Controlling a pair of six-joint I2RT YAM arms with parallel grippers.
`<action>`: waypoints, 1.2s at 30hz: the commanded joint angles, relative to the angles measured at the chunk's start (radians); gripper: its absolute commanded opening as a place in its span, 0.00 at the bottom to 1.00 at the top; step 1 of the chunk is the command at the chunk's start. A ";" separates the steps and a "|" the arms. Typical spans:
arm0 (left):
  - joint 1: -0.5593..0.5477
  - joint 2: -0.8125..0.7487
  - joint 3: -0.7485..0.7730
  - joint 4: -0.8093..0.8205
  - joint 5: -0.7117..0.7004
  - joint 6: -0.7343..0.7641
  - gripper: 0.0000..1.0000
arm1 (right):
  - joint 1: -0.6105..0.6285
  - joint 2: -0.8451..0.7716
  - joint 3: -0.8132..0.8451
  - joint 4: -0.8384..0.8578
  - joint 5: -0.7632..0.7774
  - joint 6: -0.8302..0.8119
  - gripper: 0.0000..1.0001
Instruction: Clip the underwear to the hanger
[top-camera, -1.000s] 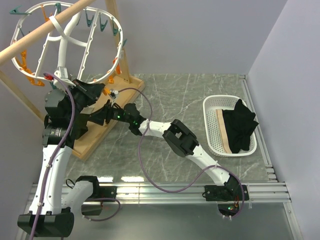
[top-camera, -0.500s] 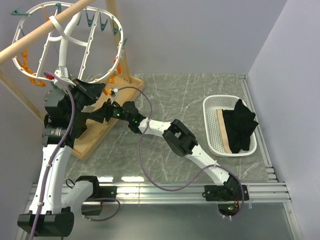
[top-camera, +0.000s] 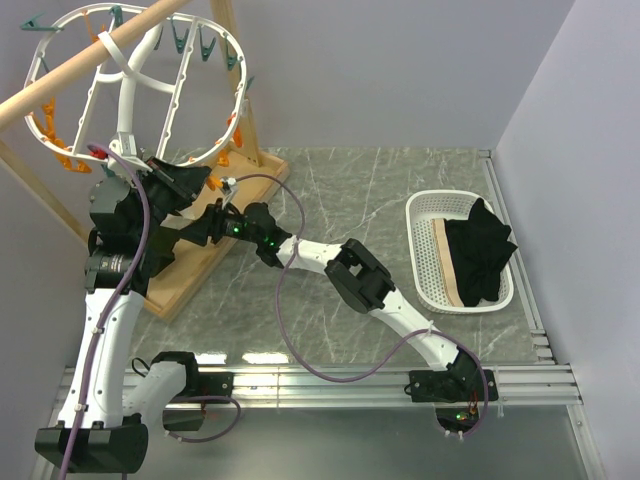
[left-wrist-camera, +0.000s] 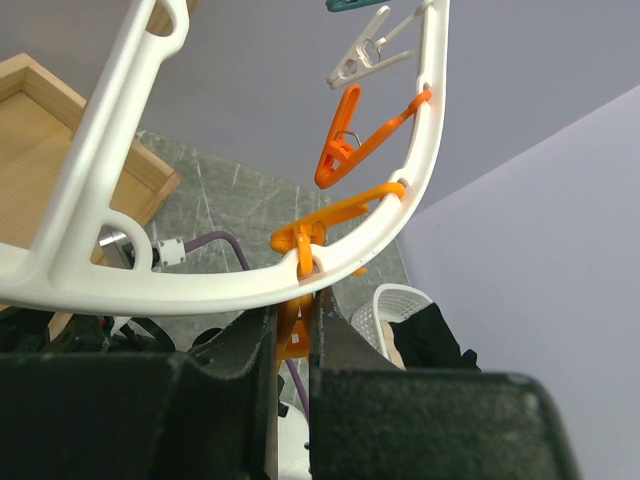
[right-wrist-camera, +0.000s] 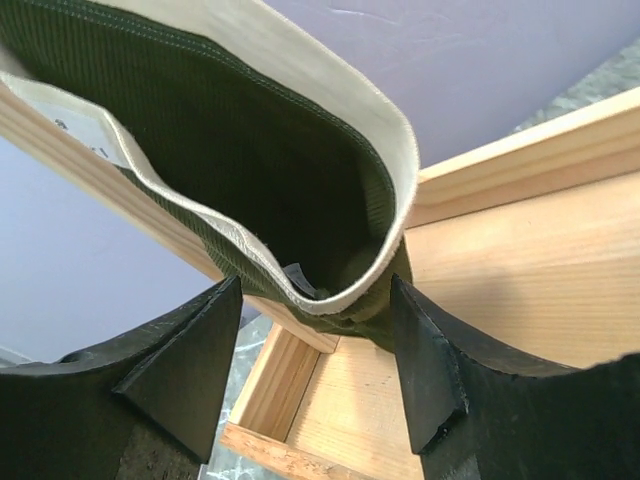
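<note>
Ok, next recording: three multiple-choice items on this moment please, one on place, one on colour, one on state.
1. The white basket sits: A on the wooden tray; B on the table, right side; C on the hanger.
2. The clothespin in the left end effector is: A teal; B orange; C white.
3. The right end effector is: A open; B shut; C out of view.
B, top view shows it at right. B, left wrist view shows orange. A, jaws wide, underwear between them.
</note>
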 joint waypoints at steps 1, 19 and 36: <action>-0.001 0.006 0.041 0.061 0.007 -0.004 0.00 | -0.009 0.044 0.049 0.086 -0.029 -0.003 0.68; -0.001 -0.006 0.028 0.061 -0.001 0.002 0.00 | -0.038 -0.065 -0.019 0.077 -0.057 -0.077 0.31; -0.001 0.013 0.024 0.067 0.002 0.005 0.00 | -0.034 -0.011 0.032 0.239 -0.161 -0.046 0.71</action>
